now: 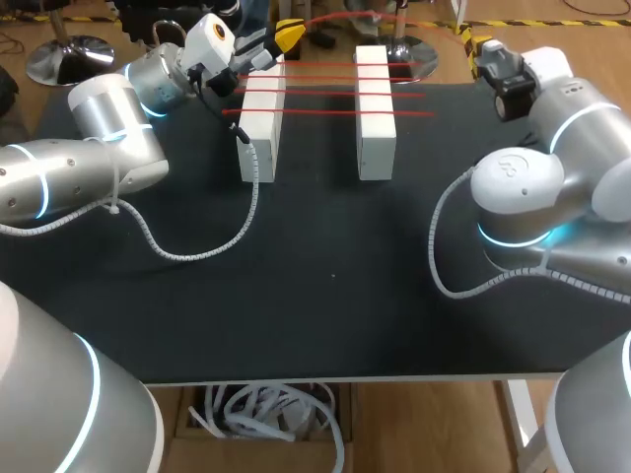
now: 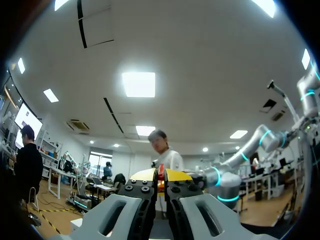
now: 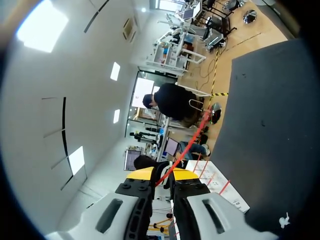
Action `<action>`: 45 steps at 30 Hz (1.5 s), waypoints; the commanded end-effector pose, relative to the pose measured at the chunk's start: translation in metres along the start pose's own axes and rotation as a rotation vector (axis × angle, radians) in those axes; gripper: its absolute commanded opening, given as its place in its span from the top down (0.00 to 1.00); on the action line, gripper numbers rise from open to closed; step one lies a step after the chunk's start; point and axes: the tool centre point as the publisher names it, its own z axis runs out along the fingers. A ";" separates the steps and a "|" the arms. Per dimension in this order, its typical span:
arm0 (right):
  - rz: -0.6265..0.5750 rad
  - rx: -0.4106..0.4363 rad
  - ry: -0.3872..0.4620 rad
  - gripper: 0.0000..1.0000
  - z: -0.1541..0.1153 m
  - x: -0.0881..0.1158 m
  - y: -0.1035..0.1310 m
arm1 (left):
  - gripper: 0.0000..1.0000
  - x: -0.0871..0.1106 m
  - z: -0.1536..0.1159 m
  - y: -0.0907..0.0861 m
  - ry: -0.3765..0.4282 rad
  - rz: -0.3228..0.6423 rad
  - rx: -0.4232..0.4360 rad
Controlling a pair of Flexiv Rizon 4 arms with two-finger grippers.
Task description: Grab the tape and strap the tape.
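Four strands of red tape (image 1: 335, 95) run side by side across the tops of a left block (image 1: 258, 148) and a right block (image 1: 376, 148). Both blocks are white and stand parallel and well apart on the black table (image 1: 325, 296), with the strands taut over the gap between them. The left arm (image 1: 108, 128) comes in from the left side, and the left gripper (image 1: 286, 37) sits at the far end of the left block, near the farthest strand. Its own wrist view shows the two yellow tips pressed together with a thin sliver of red tape pinched between them — closed on the tape. The right arm (image 1: 518, 192) folds in from the right side, and the right gripper (image 1: 482, 46) hangs at the table's far right corner, apart from the right block. In the right wrist view its yellow tips are slightly apart around a loose red strand, which leaves from between them and stretches away ahead of the fingers. The blocks and their strands show beside the gripper on the table. In the head view a looser length of red tape arcs past the far edge between the two grippers. Two grey ribbed cables lie curled on the table — the left cable (image 1: 187, 257) ending by the left block, the right cable (image 1: 435, 246) looping beside the right arm.
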 end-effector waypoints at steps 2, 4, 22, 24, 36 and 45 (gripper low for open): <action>-0.006 0.008 -0.010 0.80 -0.001 0.003 0.000 | 1.00 -0.001 -0.001 0.001 0.004 -0.001 0.001; -0.008 0.011 -0.011 0.76 -0.001 0.003 -0.001 | 1.00 -0.001 -0.001 0.001 0.004 -0.001 0.001; -0.017 0.022 -0.013 0.77 -0.006 0.001 -0.002 | 1.00 -0.001 -0.001 0.001 0.004 -0.001 0.001; -0.018 0.021 -0.011 0.77 -0.007 0.002 -0.001 | 1.00 -0.001 -0.001 0.001 0.004 -0.001 0.001; -0.034 0.019 -0.008 1.00 -0.007 0.003 0.000 | 1.00 -0.001 -0.001 0.001 0.004 -0.001 0.001; -0.068 0.029 0.004 1.00 -0.007 0.005 0.000 | 1.00 -0.001 -0.001 0.001 0.004 -0.001 0.001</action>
